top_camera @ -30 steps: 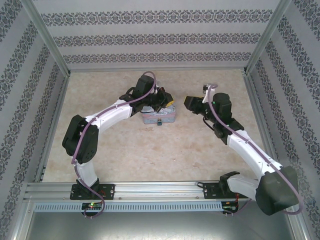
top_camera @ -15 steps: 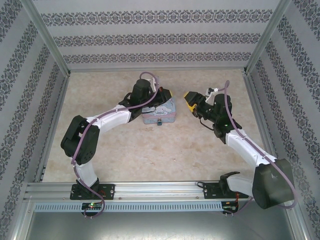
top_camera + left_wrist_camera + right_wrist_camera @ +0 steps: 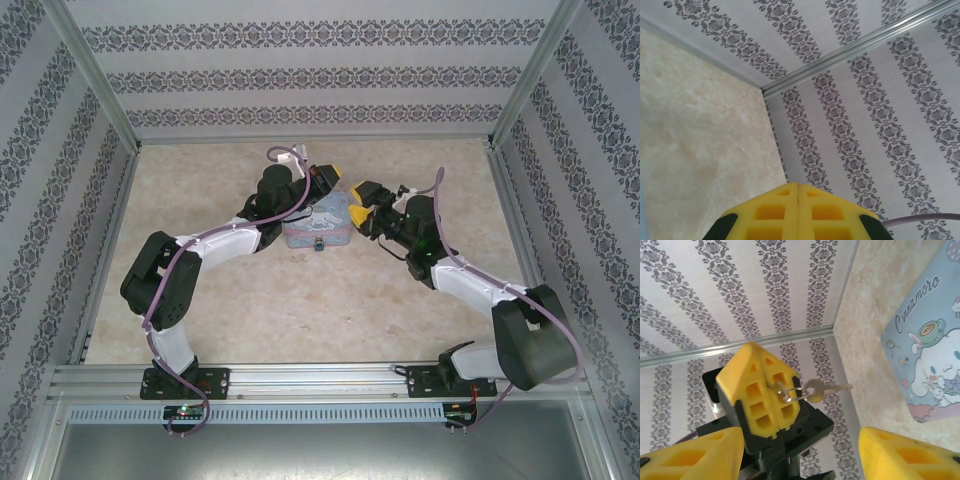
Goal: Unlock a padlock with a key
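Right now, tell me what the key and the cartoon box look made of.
The key looks like metal: pale silvery-brass with a dull sheen. The box is probably printed tin: smooth light-blue lid, rounded edge, though plastic can't be ruled out.

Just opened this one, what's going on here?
The left hand is shut on a small ring that carries the key, holding it in the air near the far edge of the cartoon tin. The right hand is open and faces the key from close by, seemingly ready to take it. The padlock sits at the tin's near side with neither hand on it, so unlocking has not begun.
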Available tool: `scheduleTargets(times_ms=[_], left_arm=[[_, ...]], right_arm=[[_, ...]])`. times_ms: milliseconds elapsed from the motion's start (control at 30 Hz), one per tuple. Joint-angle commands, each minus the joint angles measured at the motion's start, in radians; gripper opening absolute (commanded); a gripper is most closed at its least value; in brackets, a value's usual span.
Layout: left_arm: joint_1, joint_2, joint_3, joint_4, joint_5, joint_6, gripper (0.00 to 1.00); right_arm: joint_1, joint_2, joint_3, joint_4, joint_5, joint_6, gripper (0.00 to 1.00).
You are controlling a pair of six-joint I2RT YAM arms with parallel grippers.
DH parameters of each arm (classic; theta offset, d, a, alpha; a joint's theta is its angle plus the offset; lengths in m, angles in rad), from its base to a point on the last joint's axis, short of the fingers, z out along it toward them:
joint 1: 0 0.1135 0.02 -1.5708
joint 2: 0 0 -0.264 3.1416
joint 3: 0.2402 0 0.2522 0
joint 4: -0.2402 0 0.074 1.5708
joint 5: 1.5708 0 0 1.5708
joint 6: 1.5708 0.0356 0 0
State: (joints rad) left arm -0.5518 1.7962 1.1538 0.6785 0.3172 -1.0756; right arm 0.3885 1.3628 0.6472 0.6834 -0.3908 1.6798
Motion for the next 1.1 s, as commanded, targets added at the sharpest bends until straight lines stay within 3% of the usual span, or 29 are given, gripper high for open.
scheduleTargets(times_ms=[0,400,1067], left_arm=[[-0.016,-0.015,-0.023,0.104,-0.022,-0.038,0.00],[-0.027,-0.018,-0.050,0.127,-0.023,-0.056,0.00],[-0.043,0.016,-0.048,0.149,-0.037,-0.153,0.00]], right_arm=[[0.020,0.049,0.013,0.164,0.064,0.092,0.61],[0.038,0.135,0.048,0.273,0.104,0.129,0.53],[0.040,0.204,0.030,0.400,0.104,0.159,0.10]])
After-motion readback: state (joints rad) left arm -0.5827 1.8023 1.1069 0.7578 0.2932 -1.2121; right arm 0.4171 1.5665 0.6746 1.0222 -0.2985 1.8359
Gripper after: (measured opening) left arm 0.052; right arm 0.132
